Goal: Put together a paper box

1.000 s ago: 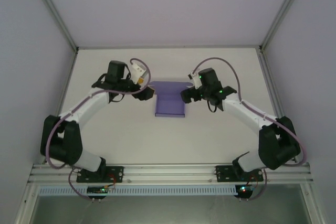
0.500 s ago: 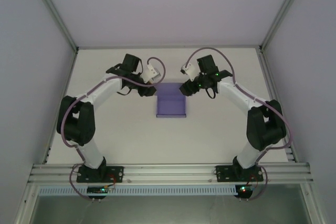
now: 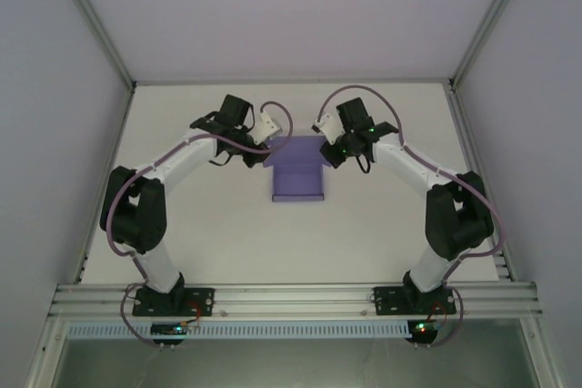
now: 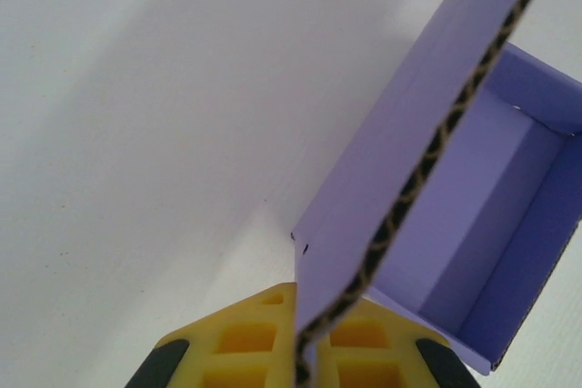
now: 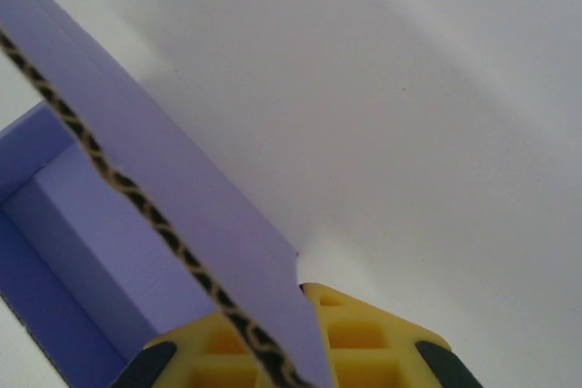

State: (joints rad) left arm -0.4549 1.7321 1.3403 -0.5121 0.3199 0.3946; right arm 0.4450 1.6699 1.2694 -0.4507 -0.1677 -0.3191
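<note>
1. White table (image 3: 382, 233) in front of the box, bare.
2. Purple paper box (image 3: 296, 181) flat on the table, open on top, between the two grippers.
3. At the box's far left corner: left gripper (image 3: 261, 159), yellow pads (image 4: 241, 343) squeezed tight on a raised flap.
4. At the box's far right corner: right gripper (image 3: 328, 154), yellow pads (image 5: 364, 347) squeezed tight on the same raised flap.

paper box (image 3: 297, 179): lavender card, lying mid-bench (image 3: 273, 243), its far flap wider than the body
left fingers (image 3: 258, 158): at the flap's left end, touching it
right fingers (image 3: 329, 154): at the flap's right end, touching it
arms: both reach inward from the near edge, mirrored, elbows outward
</note>
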